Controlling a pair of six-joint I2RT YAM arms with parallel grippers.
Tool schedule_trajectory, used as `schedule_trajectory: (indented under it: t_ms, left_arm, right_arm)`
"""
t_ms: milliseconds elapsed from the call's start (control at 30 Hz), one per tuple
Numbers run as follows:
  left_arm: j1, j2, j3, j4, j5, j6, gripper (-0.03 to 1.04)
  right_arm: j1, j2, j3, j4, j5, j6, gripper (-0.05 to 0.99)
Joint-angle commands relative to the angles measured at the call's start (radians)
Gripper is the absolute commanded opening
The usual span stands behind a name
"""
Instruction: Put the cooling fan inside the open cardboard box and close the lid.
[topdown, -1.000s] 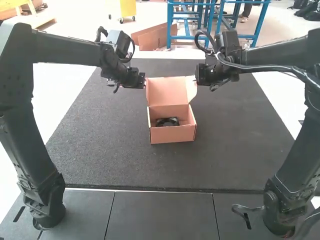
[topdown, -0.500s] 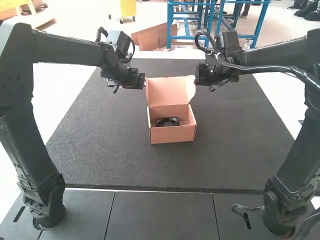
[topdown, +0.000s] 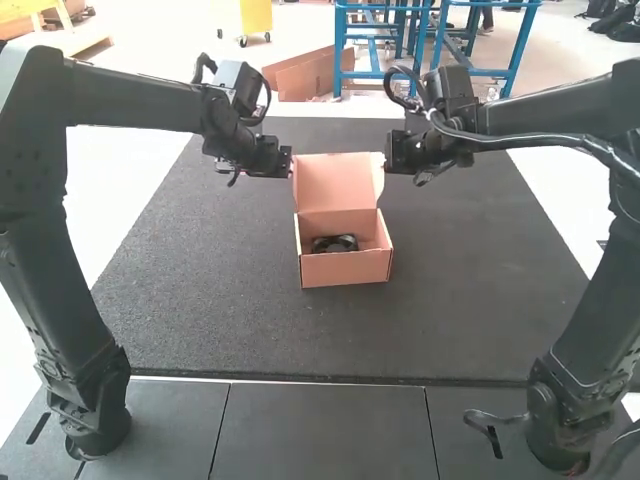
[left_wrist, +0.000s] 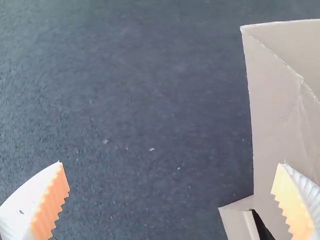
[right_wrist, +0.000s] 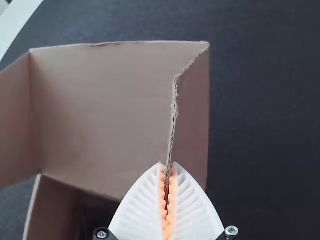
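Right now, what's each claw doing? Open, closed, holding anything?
Left claw: open, holding nothing.
Right claw: closed on the lid flap of the cardboard box.

My right gripper's (right_wrist: 167, 171) fingers (right_wrist: 192, 205) are white ribbed plastic with orange toothed pads (right_wrist: 162, 186), the box (topdown: 345, 262) is matt brown cardboard, ragged-edged, and the mat (left_wrist: 125, 100) at its nine o'clock is dark and rough-grained.
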Motion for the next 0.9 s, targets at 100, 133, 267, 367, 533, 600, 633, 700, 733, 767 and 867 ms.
schedule_trajectory:
  t_ms: [100,133,267,367,533,600,633,700,733,767,867]
  left_arm:
    - [-0.014,-0.023,0.056,-0.01,0.026,-0.007,0.96]
    - [-0.017,-0.026,0.056,-0.017,0.026,-0.007,0.96]
    - [-0.027,-0.039,0.046,-0.046,0.029,-0.007,0.96]
    - [-0.041,-0.045,0.024,-0.047,0.034,-0.009,0.96]
    - [-0.081,-0.049,-0.007,-0.038,0.037,-0.012,0.96]
    - [-0.093,-0.051,-0.011,-0.043,0.037,-0.012,0.96]
    - [-0.096,-0.054,-0.011,-0.046,0.035,-0.012,0.96]
    - [-0.102,-0.057,-0.016,-0.052,0.035,-0.012,0.96]
    - [-0.104,-0.058,-0.016,-0.056,0.035,-0.012,0.96]
    - [-0.107,-0.062,-0.017,-0.064,0.035,-0.012,0.96]
    - [-0.11,-0.066,-0.025,-0.092,0.035,-0.006,0.96]
  right_arm:
    - [0.053,-0.018,-0.042,-0.009,0.005,-0.001,-0.02]
    - [0.055,-0.021,-0.045,-0.009,0.006,-0.001,-0.02]
    - [0.055,-0.047,-0.07,-0.009,0.011,-0.001,-0.02]
    - [0.053,-0.072,-0.101,-0.009,0.02,0.001,-0.02]
    - [0.048,-0.115,-0.162,0.003,0.02,0.005,-0.02]
    - [0.048,-0.128,-0.18,0.005,0.019,0.007,-0.02]
    - [0.048,-0.134,-0.191,0.005,0.019,0.007,-0.02]
    - [0.048,-0.148,-0.21,0.006,0.017,0.008,-0.02]
    - [0.048,-0.153,-0.219,0.008,0.017,0.008,-0.02]
    - [0.048,-0.157,-0.23,0.011,0.017,0.008,-0.02]
    - [0.048,-0.17,-0.249,0.02,0.019,0.01,-0.02]
